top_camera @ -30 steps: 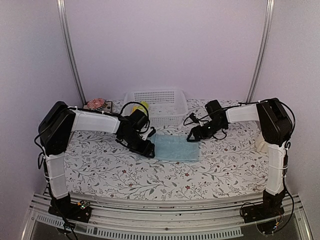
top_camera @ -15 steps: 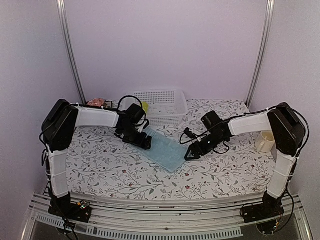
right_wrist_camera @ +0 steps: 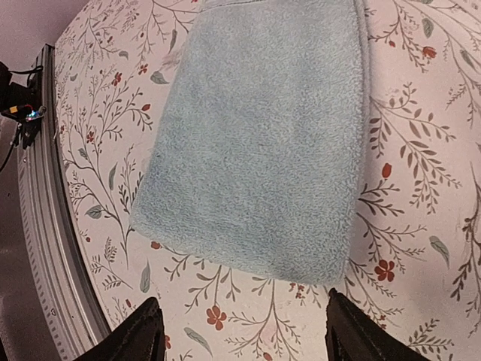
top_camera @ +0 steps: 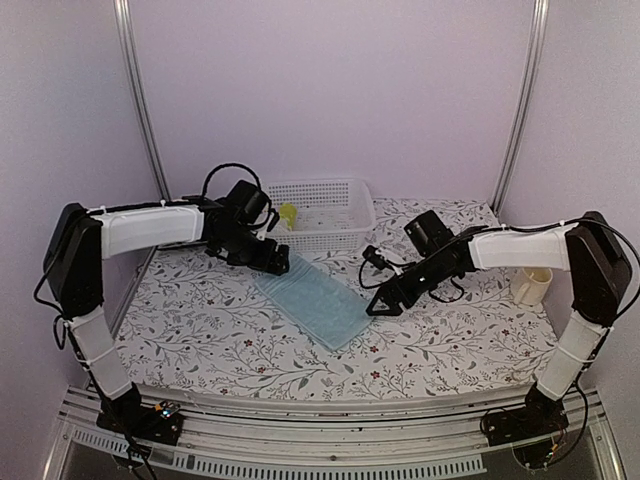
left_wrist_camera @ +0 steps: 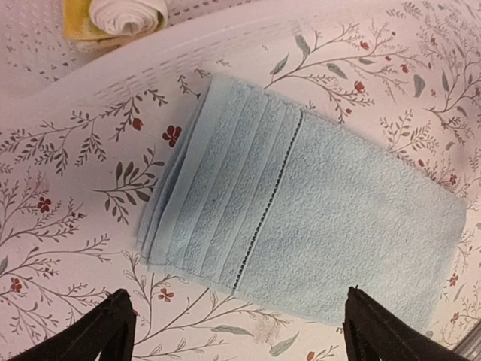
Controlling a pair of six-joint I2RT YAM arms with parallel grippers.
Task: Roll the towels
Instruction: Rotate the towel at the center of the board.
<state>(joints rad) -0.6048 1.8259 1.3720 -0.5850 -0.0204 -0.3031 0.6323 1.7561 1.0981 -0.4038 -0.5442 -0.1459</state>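
The pale blue towel [top_camera: 311,300] lies flat and folded in the middle of the top view, set on a slant from upper left to lower right on the floral-patterned table [top_camera: 200,330]. In the left wrist view it fills the centre of the frame, with a ribbed band and a dark stitched line running across it toward its left end (the stacked layers of the fold show along that left edge).

The left gripper [top_camera: 281,262] sits at the towel's upper-left end in the top view. Its claw stands wide: in the left wrist view the two dark fingertips [left_wrist_camera: 113,327] are at the bottom corners of the frame, with nothing between them and the towel just above them.

The right gripper [top_camera: 379,304] is just beside the towel's lower-right end in the top view. Its claw is also spread and holds nothing. In the right wrist view the towel's near edge lies just above the gap between the fingers, apart from both.

The yellow-green towel [top_camera: 288,214] is in the white basket [top_camera: 330,186] at the back of the table, at its left end. A cream cup [top_camera: 530,285] stands at the right edge of the top view.
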